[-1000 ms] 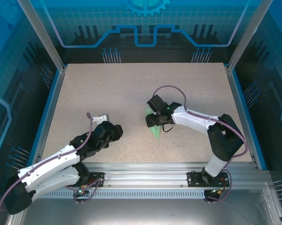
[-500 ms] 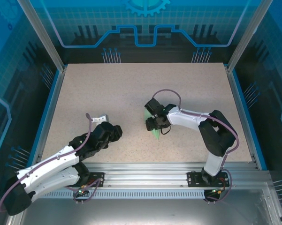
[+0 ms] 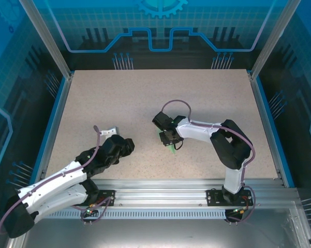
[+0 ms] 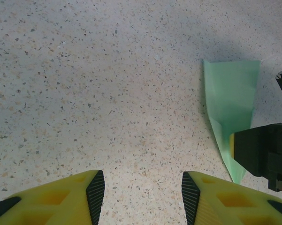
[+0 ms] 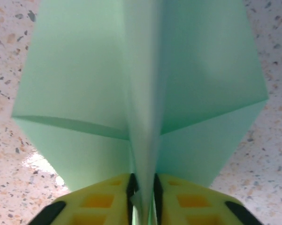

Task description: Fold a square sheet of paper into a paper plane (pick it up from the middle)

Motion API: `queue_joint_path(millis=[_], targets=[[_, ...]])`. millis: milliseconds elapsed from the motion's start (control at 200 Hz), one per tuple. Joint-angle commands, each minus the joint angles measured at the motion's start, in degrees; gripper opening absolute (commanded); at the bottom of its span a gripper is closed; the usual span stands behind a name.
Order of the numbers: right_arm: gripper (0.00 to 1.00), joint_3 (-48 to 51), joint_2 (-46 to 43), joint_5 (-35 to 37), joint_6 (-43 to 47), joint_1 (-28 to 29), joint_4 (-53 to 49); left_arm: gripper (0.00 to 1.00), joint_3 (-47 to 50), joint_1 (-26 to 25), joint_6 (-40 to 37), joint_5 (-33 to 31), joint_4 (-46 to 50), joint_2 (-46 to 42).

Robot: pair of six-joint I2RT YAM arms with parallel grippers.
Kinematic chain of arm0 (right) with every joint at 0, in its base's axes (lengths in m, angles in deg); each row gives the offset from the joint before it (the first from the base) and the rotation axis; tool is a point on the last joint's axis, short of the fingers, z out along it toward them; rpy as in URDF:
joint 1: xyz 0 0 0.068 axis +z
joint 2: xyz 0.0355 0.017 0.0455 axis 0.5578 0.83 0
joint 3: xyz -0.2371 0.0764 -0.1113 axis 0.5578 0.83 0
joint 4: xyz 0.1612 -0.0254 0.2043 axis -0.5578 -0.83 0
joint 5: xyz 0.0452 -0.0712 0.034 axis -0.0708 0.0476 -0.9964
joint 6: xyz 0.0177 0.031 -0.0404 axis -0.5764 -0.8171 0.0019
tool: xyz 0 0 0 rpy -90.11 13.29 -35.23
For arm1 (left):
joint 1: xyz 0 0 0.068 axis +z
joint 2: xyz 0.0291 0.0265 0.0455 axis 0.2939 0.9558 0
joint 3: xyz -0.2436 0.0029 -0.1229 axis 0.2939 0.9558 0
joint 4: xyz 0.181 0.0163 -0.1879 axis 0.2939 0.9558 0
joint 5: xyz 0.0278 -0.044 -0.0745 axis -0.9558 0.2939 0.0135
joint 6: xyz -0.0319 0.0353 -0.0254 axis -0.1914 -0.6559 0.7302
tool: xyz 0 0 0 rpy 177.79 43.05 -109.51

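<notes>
The paper plane [image 5: 84, 79] is pale mint-green, folded into a narrow dart with its wings spread flat to both sides. My right gripper [image 5: 143, 190] is closing on its raised centre fold, the black pads still slightly apart to its left and right. From above, this gripper [image 3: 168, 140] sits mid-table and covers most of the plane [image 3: 172, 149]. In the left wrist view the plane [image 4: 230, 93] lies on the table to the right, point towards the camera, with the right gripper's dark body [image 4: 262, 154] beside it. My left gripper [image 4: 143, 187] hangs open over bare table, left of the plane [image 3: 128, 146].
The speckled beige table [image 3: 145, 98] is framed by blue edging and aluminium posts. A metal rail [image 3: 160, 186] with both arm bases runs along the near edge. The right arm's cable [image 3: 177, 105] loops above its wrist.
My right gripper has moved a little left and nearer and is closing onto the plane's centre fold. The left arm has barely moved.
</notes>
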Motion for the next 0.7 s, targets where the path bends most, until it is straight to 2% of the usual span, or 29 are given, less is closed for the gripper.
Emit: queue_joint_path(millis=[0,95,200,330,430,510,695], targets=[[0.11,-2.36,-0.28,4.05,-0.41,0.87,-3.02,0.51,0.71,0.38,0.4,-1.32,1.47,-0.95],[0.06,-2.79,-2.42,6.38,0.24,0.39,-3.61,0.51,0.71,0.38,0.4,-1.41,1.54,-1.13],[0.07,-2.99,-4.07,8.04,0.24,-1.71,-3.85,0.51,0.71,0.35,0.29,-1.33,1.43,-1.08],[0.07,-3.98,-2.32,6.05,-2.93,-6.3,-4.33,0.52,0.71,0.37,0.18,-1.19,0.85,-0.79],[0.02,-6.8,0.74,4.81,-5.27,-7.57,-5.96,0.52,0.64,0.35,0.04,-1.02,0.35,-0.13],[0.11,-8.07,2.44,4.97,-6.94,-7.73,-6.09,0.52,0.36,0.37,-0.08,-0.83,0.43,0.31],[0.19,-12.2,8.19,3.51,-6.25,-8.27,-7.98,0.52,-0.08,0.37,-0.28,-0.6,0.74,0.63]])
